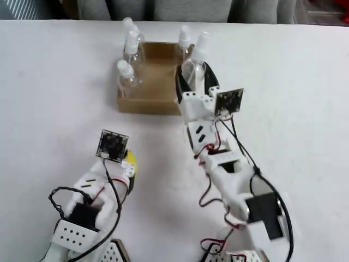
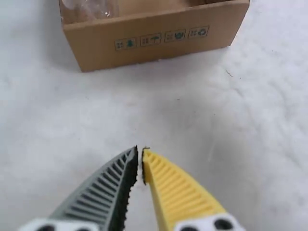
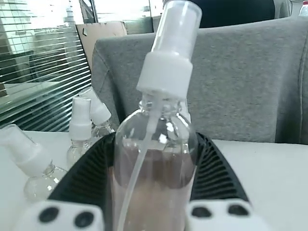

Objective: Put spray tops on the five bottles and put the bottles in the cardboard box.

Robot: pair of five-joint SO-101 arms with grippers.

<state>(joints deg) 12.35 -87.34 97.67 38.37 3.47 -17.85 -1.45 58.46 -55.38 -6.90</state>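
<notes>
The cardboard box [image 1: 147,103] stands at the middle of the table, its printed wall [image 2: 154,38] facing my left arm. Clear bottles with white spray tops stand in it, one at the near left [image 1: 126,75], others at the back [image 1: 131,38] [image 1: 185,39]. My right gripper [image 1: 196,76] is at the box's right wall, shut on another clear bottle [image 3: 154,163] held upright with its spray top [image 3: 168,57] on. Beyond it are other capped bottles [image 3: 81,132] [image 3: 31,166]. My left gripper [image 2: 140,155] is shut and empty, low over the table in front of the box, its yellow finger [image 1: 131,164] visible.
White table [image 1: 283,82] all around, with open room left and right of the box. Grey chair backs [image 3: 250,82] stand behind the far edge. The right arm's cables [image 1: 210,185] loop beside it.
</notes>
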